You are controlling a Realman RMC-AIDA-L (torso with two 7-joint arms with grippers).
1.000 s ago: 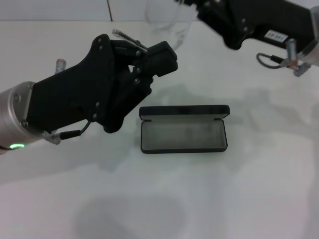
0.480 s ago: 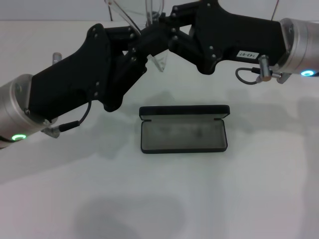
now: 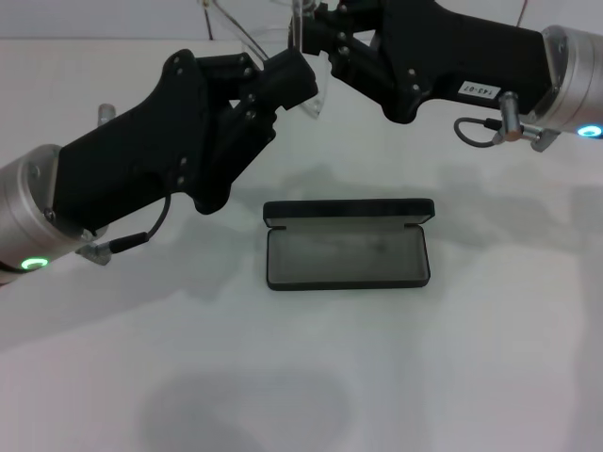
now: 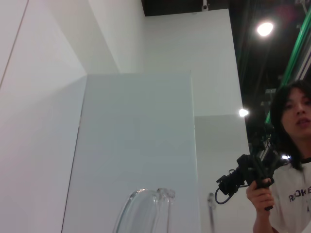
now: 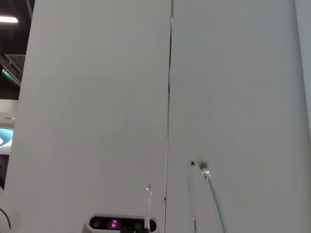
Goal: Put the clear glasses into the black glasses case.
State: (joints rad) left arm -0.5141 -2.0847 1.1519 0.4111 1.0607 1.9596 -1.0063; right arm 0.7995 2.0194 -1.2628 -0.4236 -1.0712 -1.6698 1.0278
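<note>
Both grippers, left gripper (image 3: 287, 80) and right gripper (image 3: 325, 42), hold their fingers clamped on the transparent wraparound plastic glasses (image 3: 316, 99) above the open matte black hinged case (image 3: 347, 254); folding, then lowering, seems next.

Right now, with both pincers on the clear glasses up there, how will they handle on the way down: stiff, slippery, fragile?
The transparent wraparound plastic glasses look thin and glossy, so probably light and slippery. Their long thin arms likely flex. Held between the left pincer and right pincer, they could twist if the pincers pull apart.
</note>
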